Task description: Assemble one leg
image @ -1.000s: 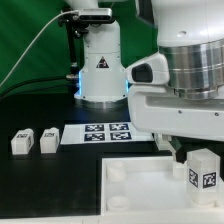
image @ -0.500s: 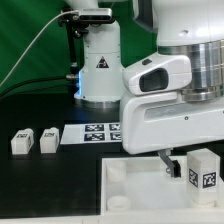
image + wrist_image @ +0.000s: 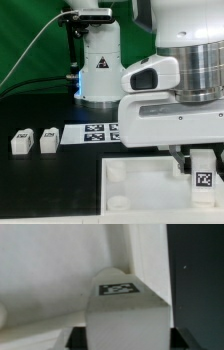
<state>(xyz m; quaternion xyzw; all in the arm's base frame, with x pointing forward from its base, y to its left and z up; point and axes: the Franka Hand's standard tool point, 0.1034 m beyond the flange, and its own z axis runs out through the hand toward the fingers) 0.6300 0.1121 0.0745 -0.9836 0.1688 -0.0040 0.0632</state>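
Note:
My gripper (image 3: 200, 158) is shut on a leg (image 3: 203, 174), a small white block with a square tag. It holds the leg upright over the right side of the large white tray (image 3: 130, 186). In the wrist view the leg (image 3: 125, 308) fills the space between my dark fingers (image 3: 78, 337), with its tag facing the camera. It points toward an inner corner of the tray (image 3: 50, 274) near the rim. Whether the leg touches the tray I cannot tell. Two more legs (image 3: 22, 142) (image 3: 48, 139) lie on the black table at the exterior view's left.
The marker board (image 3: 98, 132) lies behind the tray. A white robot base (image 3: 100, 65) with a warning triangle stands at the back. In the wrist view the black table (image 3: 200, 269) lies beyond the tray rim.
The arm's body has barely shifted and the held leg has stayed at the same height over the tray. The two loose legs have not moved.

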